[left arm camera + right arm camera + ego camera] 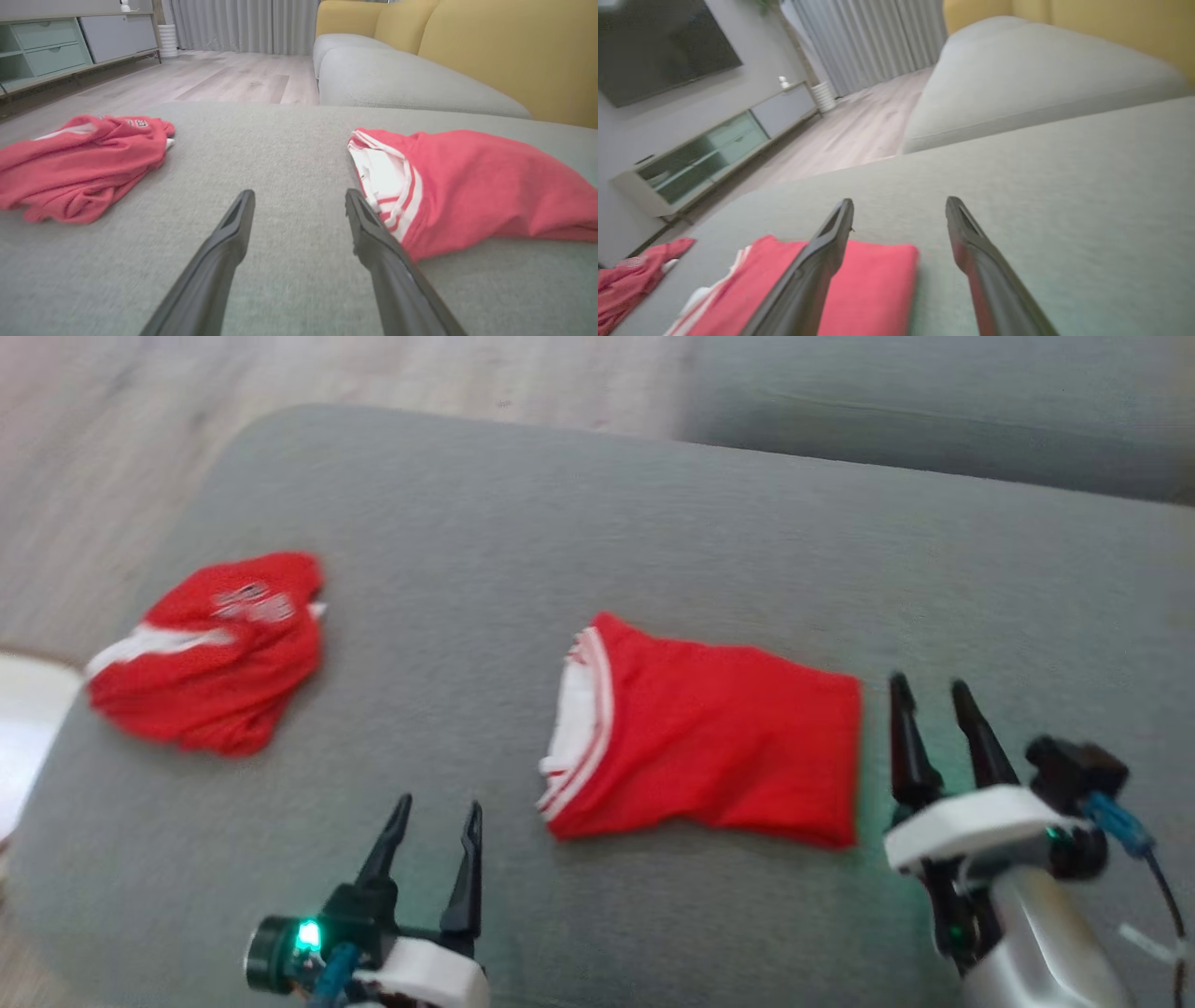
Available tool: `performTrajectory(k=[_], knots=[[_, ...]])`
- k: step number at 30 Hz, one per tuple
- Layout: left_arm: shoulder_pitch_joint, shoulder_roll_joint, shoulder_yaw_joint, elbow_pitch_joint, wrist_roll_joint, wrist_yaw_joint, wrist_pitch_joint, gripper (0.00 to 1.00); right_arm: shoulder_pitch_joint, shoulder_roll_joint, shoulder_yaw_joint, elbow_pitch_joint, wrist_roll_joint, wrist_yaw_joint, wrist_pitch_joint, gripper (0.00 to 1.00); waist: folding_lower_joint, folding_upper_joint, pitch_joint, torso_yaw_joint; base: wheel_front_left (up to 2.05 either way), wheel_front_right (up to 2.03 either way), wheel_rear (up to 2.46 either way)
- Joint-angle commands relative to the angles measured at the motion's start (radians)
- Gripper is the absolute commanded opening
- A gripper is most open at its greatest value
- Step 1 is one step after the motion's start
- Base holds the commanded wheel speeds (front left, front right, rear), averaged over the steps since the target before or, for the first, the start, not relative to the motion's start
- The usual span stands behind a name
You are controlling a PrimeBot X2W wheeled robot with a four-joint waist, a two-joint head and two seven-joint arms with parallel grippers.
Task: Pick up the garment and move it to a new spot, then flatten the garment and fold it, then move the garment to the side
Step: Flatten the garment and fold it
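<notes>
Folded red garment (719, 737) lies flat near the middle of a grey sofa cushion (560, 523), a rough rectangle with a white, red-striped band at its left end.

The left gripper (439, 803) sits at the lower left of the head view, its two dark fingers spread apart with nothing between them. It is above bare cushion, near the garment's striped end and to the left of it. In the left wrist view this gripper (300, 193) points across the cushion, and the striped band shows just past its right finger; whether they touch is unclear.

The right gripper (929, 683) is at the lower right, fingers also spread and holding nothing. It sits just beside the garment's plain right edge. In the right wrist view its left finger crosses in front of the red cloth (873, 289).

A second, crumpled red garment (215, 653) with white trim and a small printed patch lies well apart, near the cushion's left edge.

Beyond the cushion are a pale wooden floor (140, 411) and another grey seat cushion (934, 420). The wrist views add a yellow sofa back (514, 56), grey curtains (243, 23), a low cabinet (46, 51) and a dark wall screen (658, 42).
</notes>
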Motion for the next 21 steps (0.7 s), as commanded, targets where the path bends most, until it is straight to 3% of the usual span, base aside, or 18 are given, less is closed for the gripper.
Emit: performTrajectory(k=[1, 10, 21], knots=[[-0.049, 0.002, 0.048, -0.033, 0.011, 0.01, -0.005, 1.0, 0.003, 0.008, -0.007, -0.043, -0.032, -0.001, -0.007, 1.0, 0.0, 0.0, -0.013, -0.085, 0.0, 0.0, 0.0], [-0.022, 0.002, 0.1, -0.024, 0.022, 0.024, -0.005, 1.0, 0.073, 0.008, -0.07, -0.06, -0.157, -0.001, -0.007, 1.0, 0.0, 0.0, -0.037, -0.173, 0.0, 0.0, 0.0], [0.031, 0.002, 0.146, -0.026, 0.032, 0.028, -0.005, 1.0, 0.138, 0.009, -0.065, -0.063, -0.195, -0.001, -0.007, 1.0, 0.0, 0.0, -0.07, -0.203, 0.0, 0.0, 0.0]])
